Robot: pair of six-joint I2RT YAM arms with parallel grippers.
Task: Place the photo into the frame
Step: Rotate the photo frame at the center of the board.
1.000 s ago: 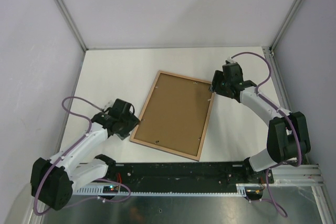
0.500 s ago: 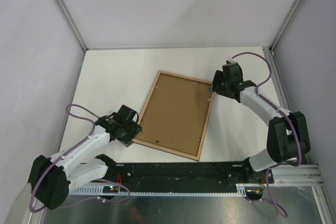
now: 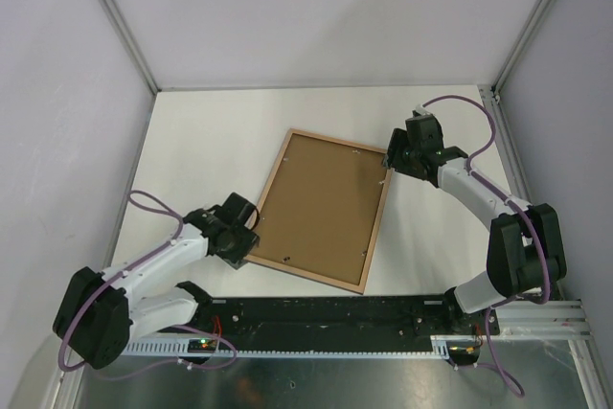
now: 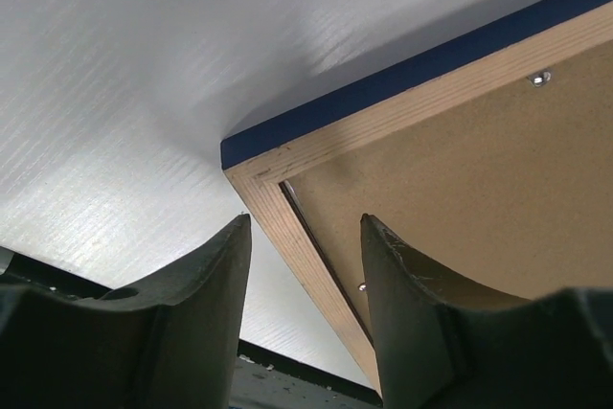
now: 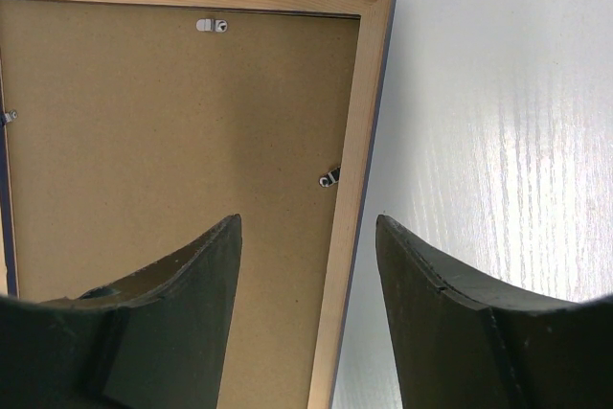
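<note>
The frame [image 3: 376,227] lies face down in the middle of the table, light wood back up, with a brown backing board [image 3: 316,208] filling it. The photo is hidden. My left gripper [image 3: 247,241] is at the frame's near-left corner. In the left wrist view this gripper [image 4: 305,222] is open, its fingers either side of the wood rail [image 4: 402,112], with a gap on each side. My right gripper [image 3: 387,162] is at the far-right corner. It [image 5: 308,219] is also open and hangs well above the right rail [image 5: 359,122] without touching it.
Small metal turn clips [image 5: 329,177] sit along the frame's inner edge over the backing board [image 5: 172,141]. A black rail [image 3: 383,311] runs along the table's near edge. Grey walls and metal posts [image 3: 115,16] close in the left, back and right sides.
My left gripper has moved nearer and to the right, onto the frame's near-left corner, and its jaws have narrowed. The right arm and the frame have not moved.
</note>
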